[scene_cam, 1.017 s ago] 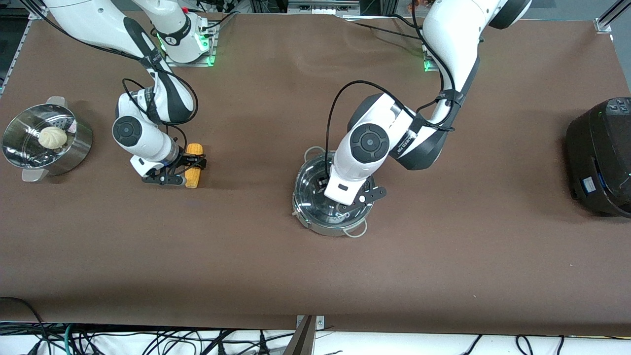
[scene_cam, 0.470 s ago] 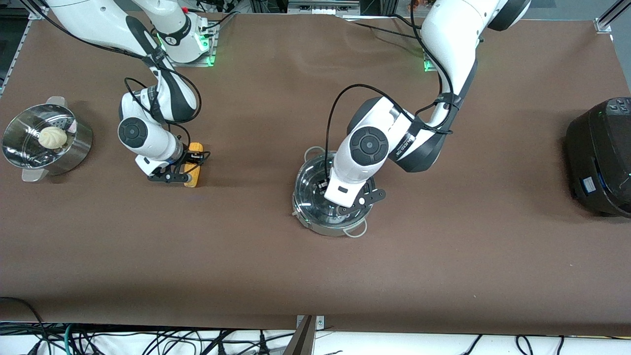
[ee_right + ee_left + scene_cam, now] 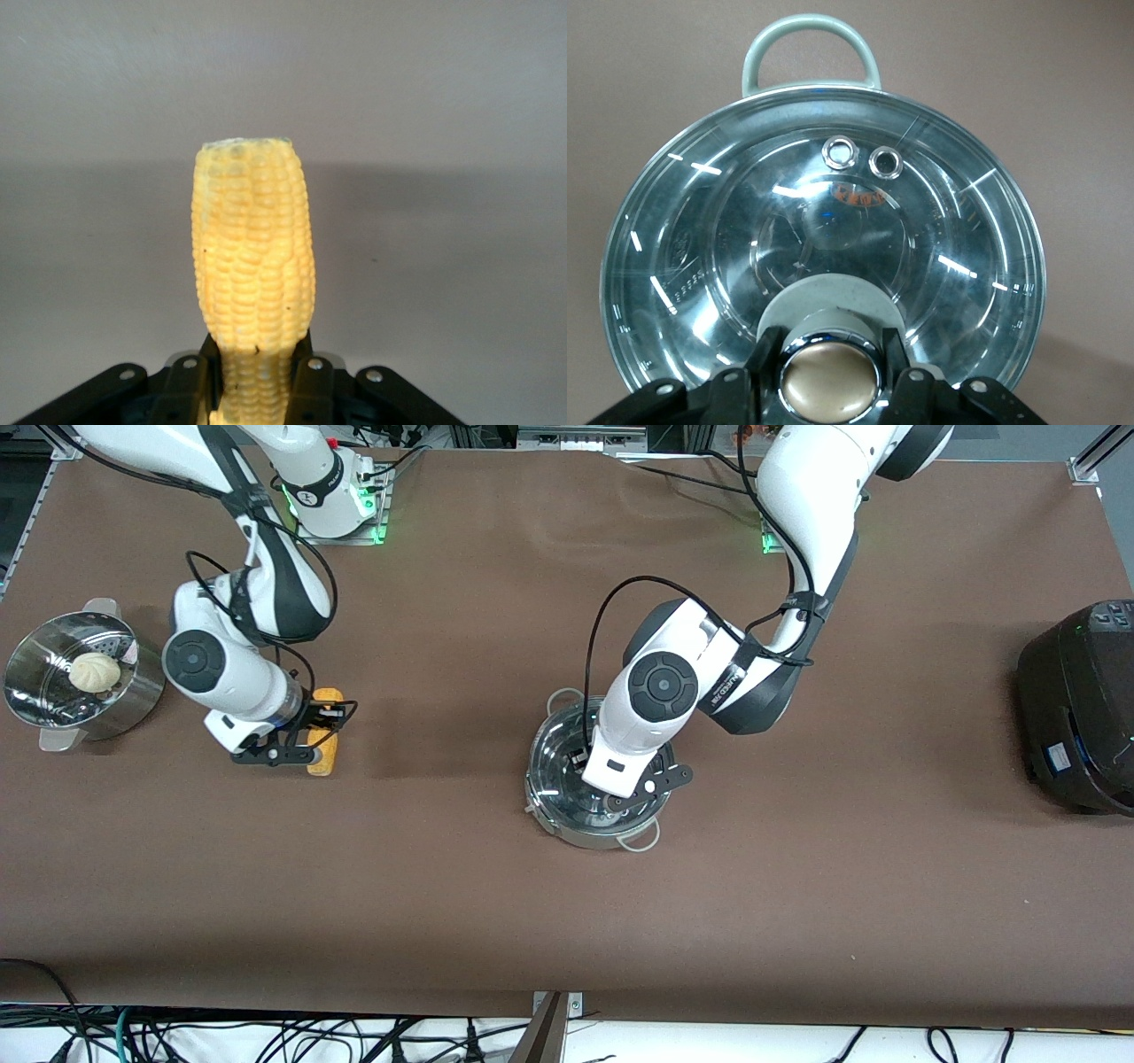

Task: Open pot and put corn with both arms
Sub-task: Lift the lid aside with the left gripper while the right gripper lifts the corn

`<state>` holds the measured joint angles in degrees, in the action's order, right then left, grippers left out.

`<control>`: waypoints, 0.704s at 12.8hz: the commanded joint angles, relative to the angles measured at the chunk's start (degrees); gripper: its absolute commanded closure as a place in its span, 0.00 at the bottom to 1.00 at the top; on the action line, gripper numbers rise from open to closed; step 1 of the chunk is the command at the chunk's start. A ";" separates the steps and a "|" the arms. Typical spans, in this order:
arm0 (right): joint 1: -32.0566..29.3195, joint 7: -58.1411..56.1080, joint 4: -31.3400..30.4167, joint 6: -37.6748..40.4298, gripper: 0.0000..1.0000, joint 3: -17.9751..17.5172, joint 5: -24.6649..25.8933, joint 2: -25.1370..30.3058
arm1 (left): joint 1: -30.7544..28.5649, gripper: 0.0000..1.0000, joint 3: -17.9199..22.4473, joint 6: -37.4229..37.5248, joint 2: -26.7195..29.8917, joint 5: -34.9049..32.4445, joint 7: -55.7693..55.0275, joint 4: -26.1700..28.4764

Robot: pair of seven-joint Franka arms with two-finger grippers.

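Left gripper [image 3: 631, 797] clamping tan knob [image 3: 831, 382] of glass lid [image 3: 824, 248], pot [image 3: 595, 779] sitting table centre. Right gripper [image 3: 306, 737] pinching corn [image 3: 252, 292] at pot's nine o'clock. Lid still on rim, lifting corn before swinging it over.

A wide brown table [image 3: 567, 886] fills the scene, evenly lit. A steel steamer pot [image 3: 84, 677] holding a white bun [image 3: 95, 670] sits at the right arm's end; a black appliance [image 3: 1081, 708] at the left arm's end. Tangled cables [image 3: 266, 1041] run below the table's near edge.
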<state>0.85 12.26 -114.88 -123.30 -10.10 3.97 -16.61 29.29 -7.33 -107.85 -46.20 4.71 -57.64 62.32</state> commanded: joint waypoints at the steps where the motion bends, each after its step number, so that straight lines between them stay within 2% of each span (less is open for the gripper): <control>1: -0.67 -1.01 6.84 8.22 0.96 -0.79 -0.45 0.70 | -0.54 1.00 0.47 5.69 1.71 0.04 0.33 -2.73; 4: -0.67 -0.75 13.79 14.29 0.96 -2.82 -5.62 1.41 | -4.74 1.00 0.04 14.39 8.47 0.83 0.68 -3.26; 6: -0.67 -0.48 17.04 17.29 0.96 -2.82 -11.23 1.41 | -8.79 1.00 0.29 19.32 12.60 0.13 7.49 -3.35; 7: -0.67 0.04 18.02 17.56 0.94 -2.99 -15.79 1.41 | -11.16 1.00 0.47 21.26 15.06 -0.13 15.29 -1.34; 9: 0.29 7.21 18.38 16.60 0.94 -5.09 -25.11 1.14 | -16.60 1.00 0.65 23.47 21.37 -1.44 23.33 7.68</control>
<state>0.87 14.06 -97.74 -107.51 -13.04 -15.00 -15.25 17.13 -6.34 -85.11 -31.99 4.45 -42.01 59.92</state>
